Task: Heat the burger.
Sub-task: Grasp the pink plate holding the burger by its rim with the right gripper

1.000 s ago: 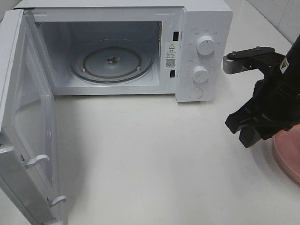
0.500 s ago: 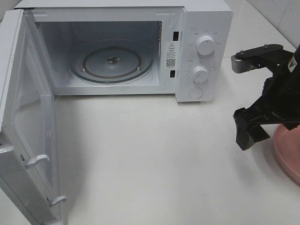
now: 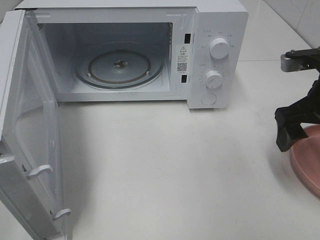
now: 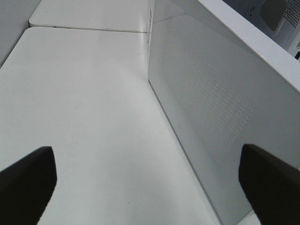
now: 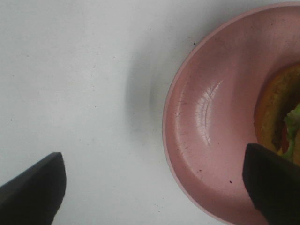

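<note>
Right gripper (image 5: 152, 187) at right edge of the high view, jaws spread wide, gripping nothing, hanging above the pink plate (image 5: 211, 122) rim. Burger (image 5: 281, 112) lying on that plate, just beside one fingertip. Left gripper (image 4: 150, 185) likewise wide apart, empty, beside the white microwave (image 4: 211, 117).

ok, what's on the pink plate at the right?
On the round pink plate: a small burger, brown bun with green lettuce. Only part shows; the rest is behind a finger of the right hand or out of frame.
</note>
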Tool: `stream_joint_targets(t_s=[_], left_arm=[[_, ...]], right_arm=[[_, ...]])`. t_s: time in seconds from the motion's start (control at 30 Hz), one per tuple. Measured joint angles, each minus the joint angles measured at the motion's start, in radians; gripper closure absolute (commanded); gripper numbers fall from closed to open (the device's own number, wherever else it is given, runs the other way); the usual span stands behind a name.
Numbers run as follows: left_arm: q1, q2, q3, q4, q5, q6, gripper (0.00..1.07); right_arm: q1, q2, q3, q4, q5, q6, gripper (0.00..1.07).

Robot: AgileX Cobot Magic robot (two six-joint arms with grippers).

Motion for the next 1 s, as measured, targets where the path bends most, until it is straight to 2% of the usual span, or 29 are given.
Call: stream_joint_targets(t_s=[0.73, 1.0], left_arm=[[0.0, 0.0, 0.0, 0.001, 0.0, 0.0, 0.09], [0.0, 0.0, 0.0, 0.001, 0.0, 0.0, 0.09]], right_arm=[[-0.007, 0.188, 0.0, -0.067, -0.123, 0.082, 0.16], [-0.049, 0.234, 0.0, -0.076, -0.127, 0.069, 0.2]])
